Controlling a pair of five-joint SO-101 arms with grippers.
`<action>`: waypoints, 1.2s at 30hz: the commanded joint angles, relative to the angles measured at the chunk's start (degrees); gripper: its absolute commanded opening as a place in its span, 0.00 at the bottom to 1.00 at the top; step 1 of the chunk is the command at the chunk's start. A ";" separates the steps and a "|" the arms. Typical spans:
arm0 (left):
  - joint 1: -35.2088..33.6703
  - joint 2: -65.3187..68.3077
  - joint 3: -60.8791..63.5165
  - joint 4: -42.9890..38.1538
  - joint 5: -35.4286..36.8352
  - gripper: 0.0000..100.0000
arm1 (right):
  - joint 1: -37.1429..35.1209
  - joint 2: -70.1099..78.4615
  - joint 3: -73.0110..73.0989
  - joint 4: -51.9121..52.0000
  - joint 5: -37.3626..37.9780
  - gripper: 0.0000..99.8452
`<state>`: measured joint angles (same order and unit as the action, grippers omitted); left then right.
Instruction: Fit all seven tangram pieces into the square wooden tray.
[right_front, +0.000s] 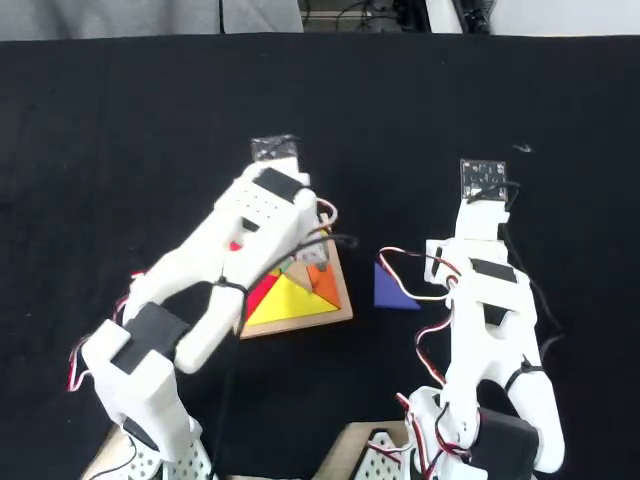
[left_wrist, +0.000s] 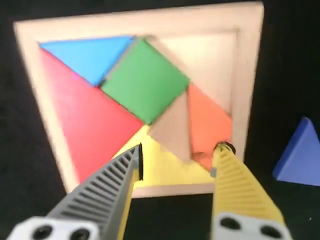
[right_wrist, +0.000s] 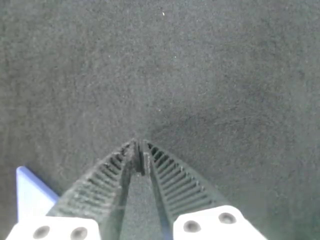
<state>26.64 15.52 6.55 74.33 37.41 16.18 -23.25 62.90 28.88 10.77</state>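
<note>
– Tray (left_wrist: 250, 75) first: what's in it?
– Six pieces. Red triangle (left_wrist: 85, 120), light blue triangle (left_wrist: 92, 55) and green square (left_wrist: 145, 80) sit flat. The tan triangle (left_wrist: 172, 132) looks askew between the orange piece (left_wrist: 207, 117) and the yellow triangle (left_wrist: 165, 170). One corner is bare wood.
– So why is my left gripper (left_wrist: 180, 150) there?
– You hold it partly open over that tan triangle, I'd judge to nudge it flat.
– And the seventh?
– The dark blue triangle (right_front: 393, 288) lies on the cloth (right_front: 150, 120) just beside the tray. Your right gripper (right_wrist: 139, 150) hovers near it, pinched together on nothing.
</note>
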 joint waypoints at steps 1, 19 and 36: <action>1.98 2.64 -3.65 -3.34 -0.35 0.24 | -0.79 -0.13 -1.45 -1.14 0.44 0.01; 0.40 -4.40 -16.22 14.86 -0.88 0.24 | -0.79 -0.13 -1.54 -1.14 0.44 0.01; -29.93 -46.24 -7.60 26.20 -25.05 0.23 | -1.32 -0.66 -3.30 4.04 6.15 0.01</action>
<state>7.74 -19.12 -8.40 100.35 17.45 16.18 -23.25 62.90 30.02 12.53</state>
